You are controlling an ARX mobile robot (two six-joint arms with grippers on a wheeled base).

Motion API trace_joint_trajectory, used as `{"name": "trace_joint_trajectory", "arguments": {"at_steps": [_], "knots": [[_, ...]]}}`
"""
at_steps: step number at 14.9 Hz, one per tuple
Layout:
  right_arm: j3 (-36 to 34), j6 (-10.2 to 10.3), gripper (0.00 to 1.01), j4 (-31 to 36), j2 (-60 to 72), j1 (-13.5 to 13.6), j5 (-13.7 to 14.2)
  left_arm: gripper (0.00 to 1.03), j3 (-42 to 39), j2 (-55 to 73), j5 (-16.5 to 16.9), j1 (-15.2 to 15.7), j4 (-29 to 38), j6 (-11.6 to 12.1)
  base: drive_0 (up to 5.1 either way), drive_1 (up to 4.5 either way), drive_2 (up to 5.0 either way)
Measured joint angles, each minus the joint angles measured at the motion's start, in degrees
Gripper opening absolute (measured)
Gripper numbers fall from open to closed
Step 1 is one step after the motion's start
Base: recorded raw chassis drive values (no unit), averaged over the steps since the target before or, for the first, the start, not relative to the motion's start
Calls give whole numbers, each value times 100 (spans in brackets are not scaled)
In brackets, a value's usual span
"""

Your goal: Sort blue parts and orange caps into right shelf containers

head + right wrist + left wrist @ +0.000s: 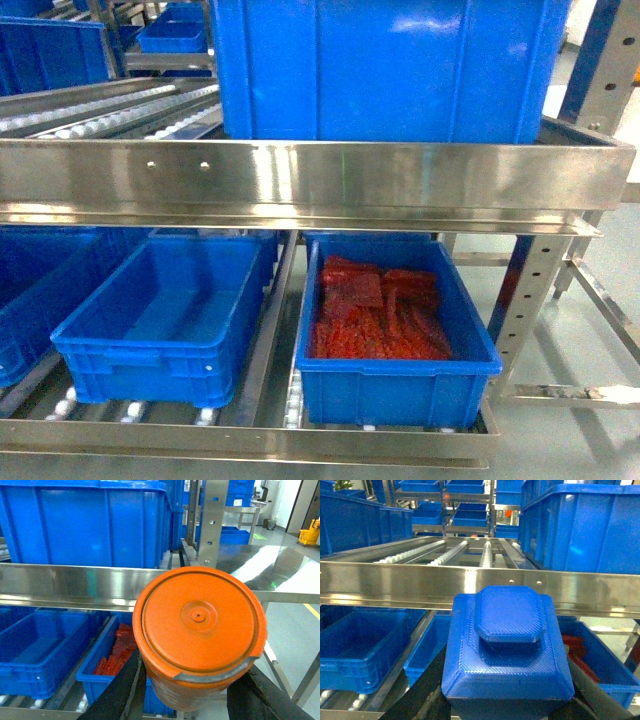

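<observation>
In the left wrist view a blue part, a chunky block with an octagonal raised top, sits between black fingers, and my left gripper is shut on it. My right gripper is shut on a round orange cap with a ribbed skirt. Both face the steel shelf. On its lower level stand two right shelf containers: an empty blue crate and, to its right, a blue crate holding flat red pieces. Neither gripper shows in the head view.
A large blue crate stands on the upper level behind a steel front rail. Roller tracks run across the upper level to its left. A perforated steel upright carries the shelf's right end. More blue crates fill racks behind.
</observation>
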Motion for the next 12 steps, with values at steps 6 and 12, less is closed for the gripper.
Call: {"name": "trace_joint_trajectory", "arguments": {"at_steps": [6, 12], "knots": [[0, 0, 40, 17, 0, 0, 0, 43, 0, 0, 2, 0, 11, 0, -513, 224, 224], [0, -2, 40, 4, 0, 0, 0, 43, 0, 0, -2, 0, -2, 0, -497, 239, 239]]}}
